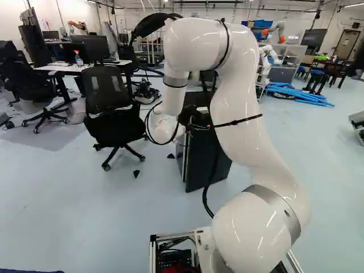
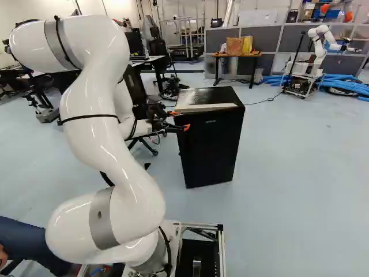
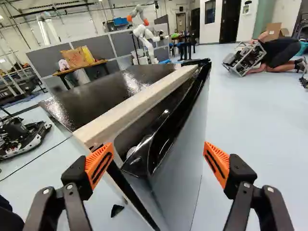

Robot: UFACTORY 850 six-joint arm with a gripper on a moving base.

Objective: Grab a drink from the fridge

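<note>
1. Claw (image 2: pixel 180 120): fingers set wide, the fridge door (image 3: pixel 185 139) showing between them; whether either touches, I cannot tell.
2. Black fridge (image 2: pixel 213 150): upright, near, a pale strip (image 3: pixel 139 106) along its top.
3. Office chair (image 1: pixel 105 94): left of the fridge.
4. Table (image 2: pixel 236 55): far beyond.

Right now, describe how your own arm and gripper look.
My arm is glossy white, with rounded segments, broad silver-grey bands at some joints, thin black straps and a black cable. My gripper is black, with silvery bolts and ribbed orange pads marked by dark slots.
</note>
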